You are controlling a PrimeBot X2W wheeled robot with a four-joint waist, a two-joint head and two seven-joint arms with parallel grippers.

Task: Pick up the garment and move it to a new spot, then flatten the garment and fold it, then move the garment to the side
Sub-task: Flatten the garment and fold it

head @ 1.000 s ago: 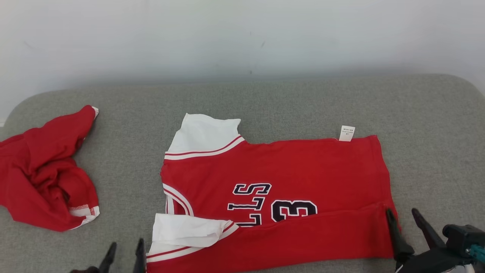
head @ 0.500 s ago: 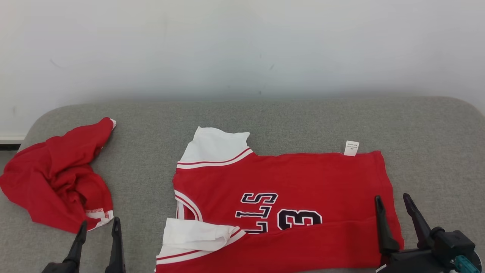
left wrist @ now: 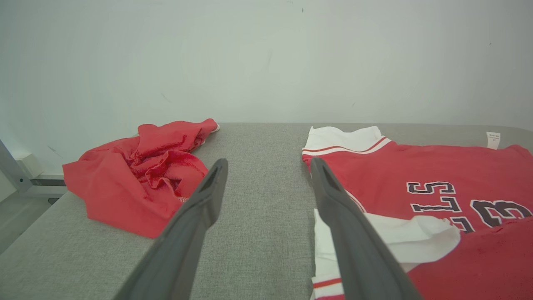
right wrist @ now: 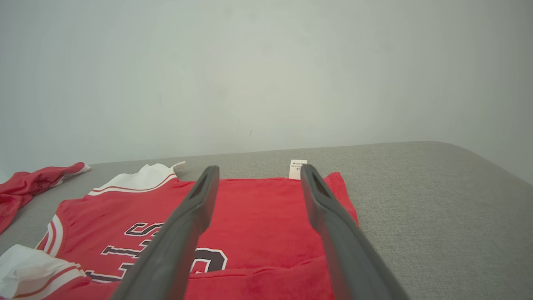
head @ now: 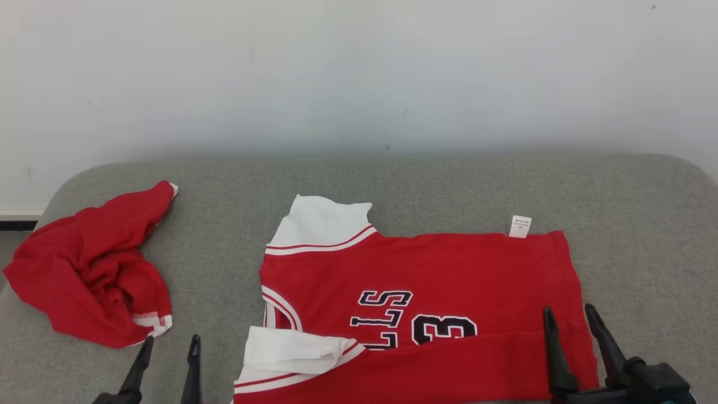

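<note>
So, we see a crumpled red garment (head: 84, 269) on the grey tabletop (head: 449, 185), our left pincer (head: 171, 338) spread empty, the red jersey (head: 426, 264) lying flat mid-tabletop with its near edge folded, and our right pincer (head: 567, 308) spread empty, so we judge more folding and the move aside remain.

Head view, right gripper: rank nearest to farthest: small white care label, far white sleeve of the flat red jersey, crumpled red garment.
From the right gripper:
1. The small white care label, on the far edge of the flat red jersey, slightly left.
2. The far white sleeve, well to the left.
3. The crumpled red garment, at the left end of the grey padded surface.
</note>
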